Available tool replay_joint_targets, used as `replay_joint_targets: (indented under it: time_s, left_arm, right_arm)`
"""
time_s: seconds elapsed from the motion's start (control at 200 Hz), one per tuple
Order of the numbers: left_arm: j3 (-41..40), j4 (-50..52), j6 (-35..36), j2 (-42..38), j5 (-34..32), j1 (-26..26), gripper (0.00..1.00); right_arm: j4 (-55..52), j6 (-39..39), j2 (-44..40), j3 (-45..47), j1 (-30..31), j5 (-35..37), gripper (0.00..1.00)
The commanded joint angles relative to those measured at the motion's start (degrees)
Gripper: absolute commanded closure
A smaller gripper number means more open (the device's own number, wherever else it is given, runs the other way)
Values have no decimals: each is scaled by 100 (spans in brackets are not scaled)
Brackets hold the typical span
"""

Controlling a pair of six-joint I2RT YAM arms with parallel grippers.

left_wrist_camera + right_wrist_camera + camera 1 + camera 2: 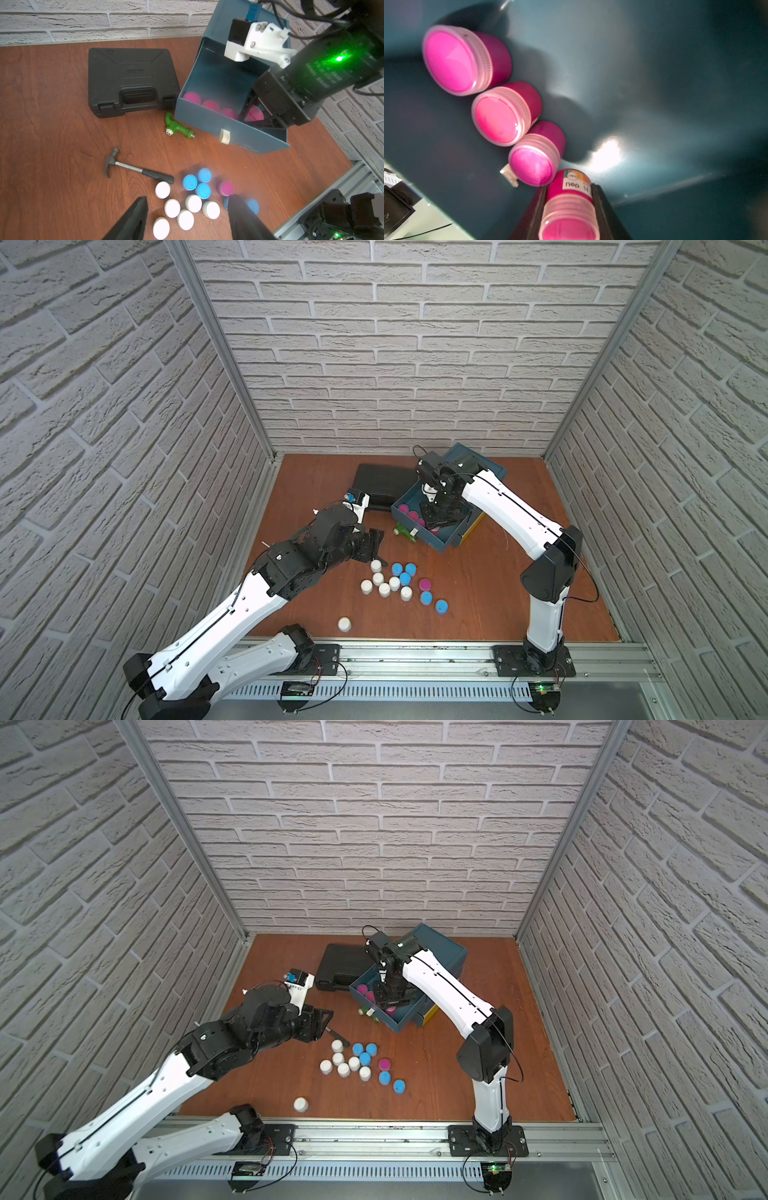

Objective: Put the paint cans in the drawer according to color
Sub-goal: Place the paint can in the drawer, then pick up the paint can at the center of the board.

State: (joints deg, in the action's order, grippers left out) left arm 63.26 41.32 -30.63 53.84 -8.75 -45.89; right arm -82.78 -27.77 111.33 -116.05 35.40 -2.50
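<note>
Cans: stubby, white, blue, magenta.

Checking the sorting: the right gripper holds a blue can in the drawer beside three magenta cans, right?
No: the held can is magenta, not blue, per the right wrist view. The right gripper holds it in the drawer beside three magenta cans.

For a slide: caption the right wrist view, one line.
Right gripper holds one magenta paint can beside three others in the teal drawer.
</note>
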Motion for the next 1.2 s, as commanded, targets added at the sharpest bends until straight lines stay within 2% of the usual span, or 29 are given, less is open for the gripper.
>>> replay_joint_targets:
  time_s: [0.0,0.25,0.43,0.535,0.62,0.77,0.865,0.94,1.07,1.195]
  left_arm:
    - [144,-230,68,-15,-62,-25,34]
    - [160,-238,68,1,-47,-25,34]
    - [175,-230,71,10,-49,-25,34]
    - [181,-206,73,12,-55,-26,34]
    - [168,-195,70,-10,-56,-25,34]
    - [127,-182,69,-39,-64,-19,34]
    - [109,-177,77,-50,-56,-17,34]
    - [98,-178,85,-45,-41,-12,34]
    - [72,-177,88,-23,-8,1,34]
    - [20,-177,31,-75,-64,13,34]
  right_arm:
    - [87,51,12,-102,-24,-13,59]
    - [70,46,-58,-232,-78,4,50]
    - [-69,-30,-242,-637,-86,227,50]
    - [86,-201,-762,-589,-88,609,50]
    - [689,-456,-1560,174,-87,867,50]
    - [2122,-893,-3440,2504,-78,1256,50]
    - [2834,-779,-4466,3929,58,1331,52]
    - [3075,-429,-5044,4715,419,1494,54]
    - [3201,273,-5413,5299,1518,1862,55]
    - [3091,966,-4785,5078,2563,1932,53]
